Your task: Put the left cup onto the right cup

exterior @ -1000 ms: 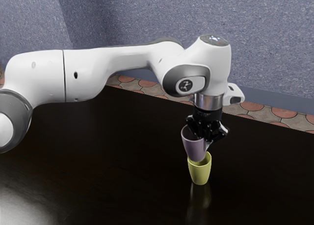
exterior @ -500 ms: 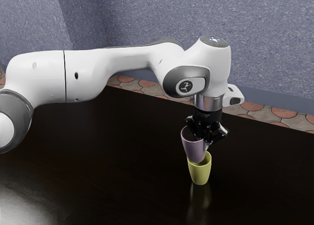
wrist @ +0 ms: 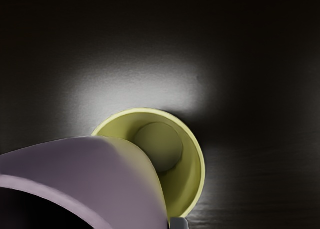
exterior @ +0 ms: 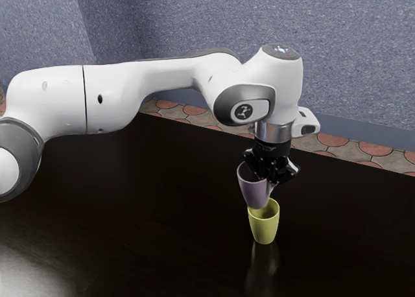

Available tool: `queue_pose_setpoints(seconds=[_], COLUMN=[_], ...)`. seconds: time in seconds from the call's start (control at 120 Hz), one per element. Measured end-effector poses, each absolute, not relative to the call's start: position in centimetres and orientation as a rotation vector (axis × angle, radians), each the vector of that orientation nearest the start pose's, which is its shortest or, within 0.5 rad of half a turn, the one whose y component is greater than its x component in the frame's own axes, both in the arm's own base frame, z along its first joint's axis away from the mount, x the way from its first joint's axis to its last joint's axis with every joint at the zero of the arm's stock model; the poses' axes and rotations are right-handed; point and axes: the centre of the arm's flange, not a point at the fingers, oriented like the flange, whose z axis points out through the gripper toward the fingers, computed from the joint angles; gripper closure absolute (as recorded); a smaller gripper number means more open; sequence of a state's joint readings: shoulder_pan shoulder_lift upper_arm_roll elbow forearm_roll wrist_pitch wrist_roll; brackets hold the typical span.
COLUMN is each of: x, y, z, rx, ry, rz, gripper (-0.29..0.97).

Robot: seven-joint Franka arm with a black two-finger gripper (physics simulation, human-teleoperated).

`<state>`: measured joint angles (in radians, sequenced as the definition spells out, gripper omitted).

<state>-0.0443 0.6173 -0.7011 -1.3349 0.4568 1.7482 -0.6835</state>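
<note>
Near the middle of the dark worktop (exterior: 117, 235), the yellow cup (exterior: 264, 224) stands upright with its mouth open. At twelve o'clock from it, clear of the worktop, hangs the mauve cup (exterior: 251, 185).

The claw (exterior: 270, 183) is clamped on the mauve cup's wall at the rim, on the side toward three o'clock in the exterior view, with the white arm (exterior: 149, 93) reaching down from ten o'clock. The mauve cup is tilted: its mouth leans toward ten o'clock and its narrow base points down toward five o'clock, at the yellow cup's rim. I cannot tell from these views whether the base touches the rim or sits a little above it.

From the wrist camera, the mauve cup (wrist: 85, 181) sits close under the hand and covers part of the yellow cup (wrist: 187, 184), whose round floor shows past the mauve wall. The two mouths are not lined up; the mauve base appears to be over one side of the yellow opening, not its centre.

By my reading, the pickup and the carry across are done. The left cup is over the right cup but not yet resting in it. What remains is to centre the base over the opening, bring the cup closer to upright, lower it until it seats, and then release.
</note>
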Motion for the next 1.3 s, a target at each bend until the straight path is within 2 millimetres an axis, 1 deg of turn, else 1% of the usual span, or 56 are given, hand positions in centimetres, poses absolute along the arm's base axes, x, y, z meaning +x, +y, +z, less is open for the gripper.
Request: queue_pose_setpoints(seconds=[0.342, 1.3], x=[60.3, 60.2], y=[-36.0, -36.4], z=[41.3, 39.4], rx=[-3.05, -3.054], ry=[0.124, 0.117], rz=[0.038, 0.068], gripper=[0.78, 0.78])
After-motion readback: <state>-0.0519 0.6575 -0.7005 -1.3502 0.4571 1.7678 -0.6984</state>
